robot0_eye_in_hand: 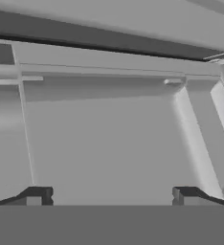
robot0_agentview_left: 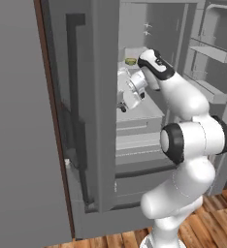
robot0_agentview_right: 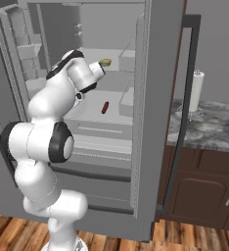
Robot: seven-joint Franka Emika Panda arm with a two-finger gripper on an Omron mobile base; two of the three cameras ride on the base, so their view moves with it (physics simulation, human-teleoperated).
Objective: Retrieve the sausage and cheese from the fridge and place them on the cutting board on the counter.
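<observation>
The fridge (robot0_agentview_right: 158,122) stands with both upper doors open, and my arm reaches in. The sausage (robot0_agentview_right: 105,107), a slim dark red-brown cylinder, lies on a middle shelf below my hand. My gripper (robot0_agentview_left: 121,106) hangs just above that shelf, pointing forward. Its fingertips (robot0_eye_in_hand: 39,195) stand wide apart in the hand view, so the gripper (robot0_eye_in_hand: 111,196) is open with only grey fridge wall between them. A small yellowish thing (robot0_agentview_right: 105,62) sits on the shelf above; I cannot tell whether it is the cheese. The cutting board is out of view.
The left door (robot0_agentview_left: 93,106) with its dark handle (robot0_agentview_left: 74,72) stands close beside my arm. The right door's handle (robot0_agentview_right: 185,98) hangs in front of the marbled counter (robot0_agentview_right: 204,125), where a paper towel roll (robot0_agentview_right: 197,90) stands. Grey drawers (robot0_agentview_right: 104,147) lie below the shelf.
</observation>
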